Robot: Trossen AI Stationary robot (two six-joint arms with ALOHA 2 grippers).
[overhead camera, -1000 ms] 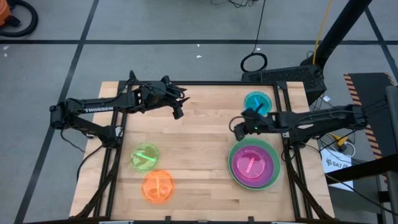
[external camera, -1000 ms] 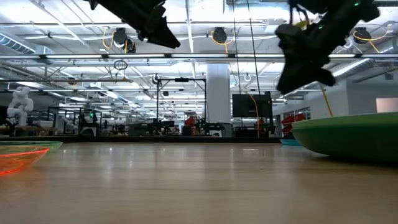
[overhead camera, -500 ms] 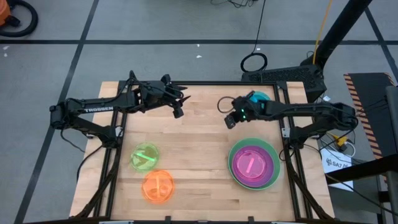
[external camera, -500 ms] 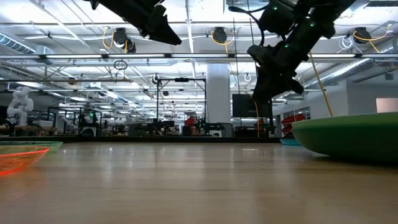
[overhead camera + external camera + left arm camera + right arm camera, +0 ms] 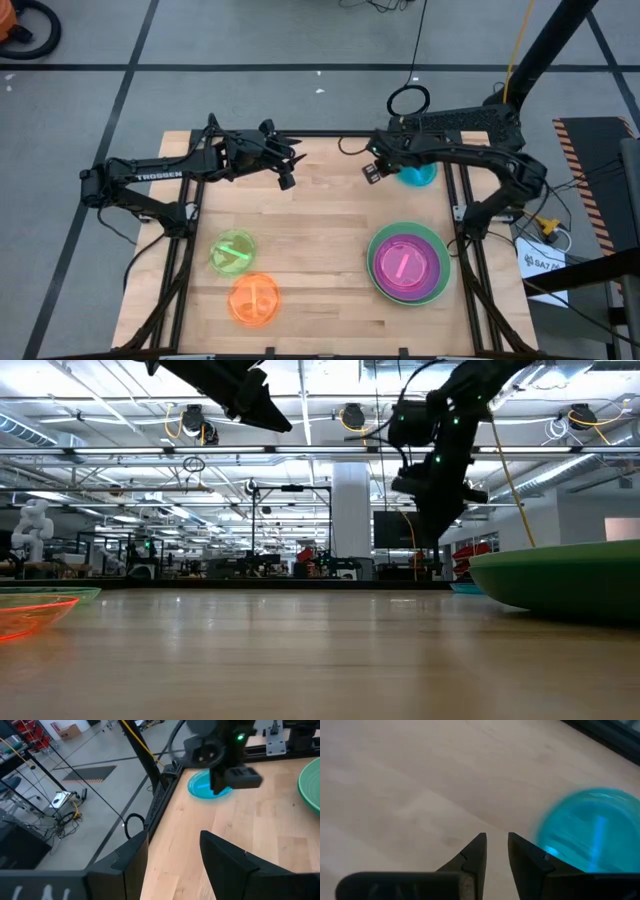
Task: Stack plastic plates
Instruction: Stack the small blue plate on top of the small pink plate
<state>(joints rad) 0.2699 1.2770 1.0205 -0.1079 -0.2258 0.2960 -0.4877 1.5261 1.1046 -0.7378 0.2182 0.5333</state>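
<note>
We find the wooden table (image 5: 320, 240) carrying three groups of plates. Toward 4 o'clock from the table's centre sits a stack: a large dark green plastic plate (image 5: 375, 282) at the bottom, a mint green plate (image 5: 437, 262) nested in it, a purple plate (image 5: 382, 250) inside that, and a smaller translucent pink plate (image 5: 405, 268) lying in the purple one. We cannot tell whether anything else lies hidden within the stack. At 8 o'clock a small translucent lime plate (image 5: 233, 251) lies alone, and just beside it, nearer the front edge, a small translucent orange plate (image 5: 254, 299); both are empty. At 1 o'clock, near the back rail, a small translucent blue plate (image 5: 418, 175) rests on the wood, also empty.

The right gripper (image 5: 371, 172) hangs above the table just beside the blue plate, on its 9 o'clock side, fingers (image 5: 475, 855) narrowly parted and holding nothing. The left gripper (image 5: 286, 180) hovers at 11 o'clock, well apart from every plate, its fingers (image 5: 230, 860) spread and empty.
</note>
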